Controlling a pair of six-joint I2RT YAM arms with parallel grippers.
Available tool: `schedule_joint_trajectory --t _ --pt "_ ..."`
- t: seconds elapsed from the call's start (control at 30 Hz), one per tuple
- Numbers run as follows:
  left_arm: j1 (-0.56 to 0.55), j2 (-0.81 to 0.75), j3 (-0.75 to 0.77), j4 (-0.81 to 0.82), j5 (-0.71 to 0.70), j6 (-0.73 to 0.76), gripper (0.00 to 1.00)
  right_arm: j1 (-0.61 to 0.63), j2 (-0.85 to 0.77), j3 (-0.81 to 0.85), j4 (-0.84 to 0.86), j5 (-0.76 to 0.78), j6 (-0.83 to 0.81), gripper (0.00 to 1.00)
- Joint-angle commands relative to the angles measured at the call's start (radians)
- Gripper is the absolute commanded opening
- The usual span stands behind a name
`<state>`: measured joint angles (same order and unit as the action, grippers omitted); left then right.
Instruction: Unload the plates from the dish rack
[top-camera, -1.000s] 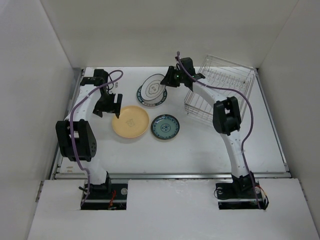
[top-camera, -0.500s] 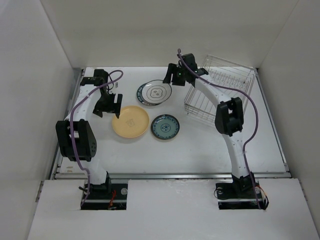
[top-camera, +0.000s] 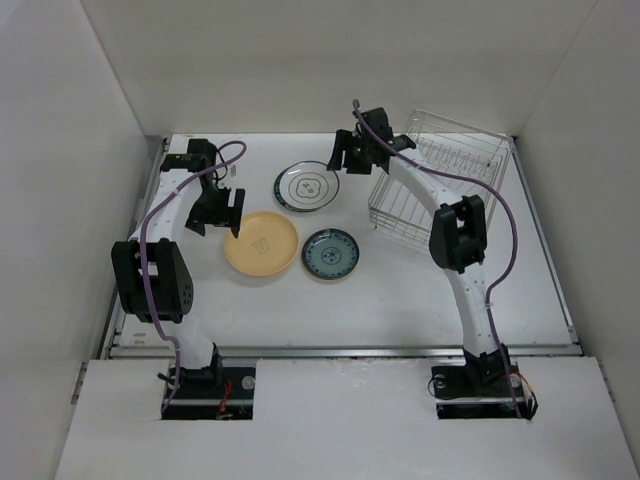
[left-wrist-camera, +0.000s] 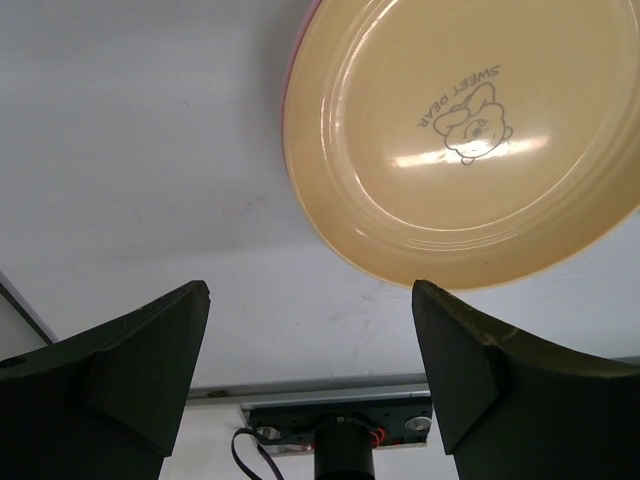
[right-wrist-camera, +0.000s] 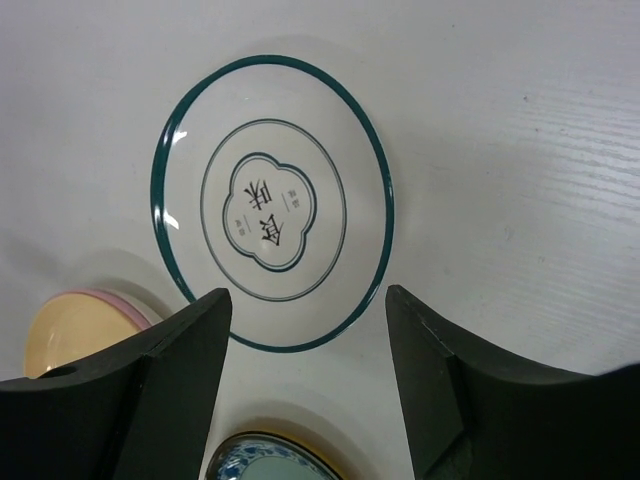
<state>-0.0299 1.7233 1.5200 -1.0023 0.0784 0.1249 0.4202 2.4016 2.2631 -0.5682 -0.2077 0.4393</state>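
Plates lie in three spots on the white table. A white plate with a blue-green rim (top-camera: 306, 186) (right-wrist-camera: 272, 217) lies at the back. A yellow-orange plate (top-camera: 261, 243) (left-wrist-camera: 470, 130) lies on a pink one whose edge shows (right-wrist-camera: 112, 298). A small teal plate (top-camera: 331, 253) (right-wrist-camera: 262, 462) lies in the middle. The silver wire dish rack (top-camera: 438, 172) stands at the back right and looks empty. My right gripper (top-camera: 345, 150) (right-wrist-camera: 308, 340) is open and empty, just right of and above the white plate. My left gripper (top-camera: 216, 208) (left-wrist-camera: 310, 340) is open and empty beside the yellow plate's left edge.
White walls close in the table on three sides. The table's left metal edge runs close to my left arm (top-camera: 160, 215). The rack sits askew near the right wall.
The white plate with the blue-green rim went from tilted in my right gripper to lying flat on a blue-patterned plate. My right gripper let go of it and drew back. The left arm stayed still.
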Motion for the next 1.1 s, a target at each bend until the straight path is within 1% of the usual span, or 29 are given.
schedule_joint_trajectory --t 0.0,0.17,0.33,0.43,0.47,0.57,0.6,0.7,0.73,0.8,0.83,0.87,1.07 --pt "0.005 -0.008 0.009 -0.032 0.014 -0.005 0.80 0.015 0.013 0.062 -0.001 0.057 -0.002 0.69" --pt "0.005 0.001 0.009 -0.041 0.014 -0.005 0.80 0.046 0.114 0.101 0.053 0.100 0.070 0.69" --pt "0.005 0.001 0.009 -0.041 0.014 -0.005 0.80 0.046 0.148 0.101 0.108 0.110 0.145 0.69" --pt "0.005 0.001 0.009 -0.041 0.014 -0.005 0.80 0.046 0.157 0.092 0.108 0.071 0.145 0.69" --pt "0.005 0.001 0.009 -0.041 0.014 -0.005 0.80 0.046 0.157 0.092 0.108 0.091 0.135 0.69" --pt "0.005 0.010 0.009 -0.041 0.014 -0.005 0.80 0.046 0.090 0.000 0.097 0.155 0.125 0.69" --pt "0.005 0.010 0.009 -0.041 0.014 -0.005 0.80 0.046 0.070 -0.055 0.097 0.171 0.116 0.69" --pt "0.005 0.010 0.009 -0.041 0.014 -0.005 0.80 0.046 -0.022 -0.146 0.097 0.171 0.089 0.69" --pt "0.005 0.010 0.009 -0.041 0.014 -0.005 0.80 0.046 -0.050 -0.225 0.108 0.171 0.088 0.69" --pt "0.005 0.010 0.009 -0.041 0.014 -0.005 0.80 0.046 -0.146 -0.316 0.148 0.192 0.088 0.69" --pt "0.005 0.010 0.009 -0.041 0.014 -0.005 0.80 0.046 -0.177 -0.397 0.163 0.201 0.088 0.69" --pt "0.005 0.010 0.009 -0.041 0.014 -0.005 0.80 0.046 -0.224 -0.430 0.177 0.202 0.079 0.69" --pt "0.005 -0.001 0.009 -0.050 0.023 0.004 0.80 0.046 -0.301 -0.575 0.177 0.202 0.079 0.69"
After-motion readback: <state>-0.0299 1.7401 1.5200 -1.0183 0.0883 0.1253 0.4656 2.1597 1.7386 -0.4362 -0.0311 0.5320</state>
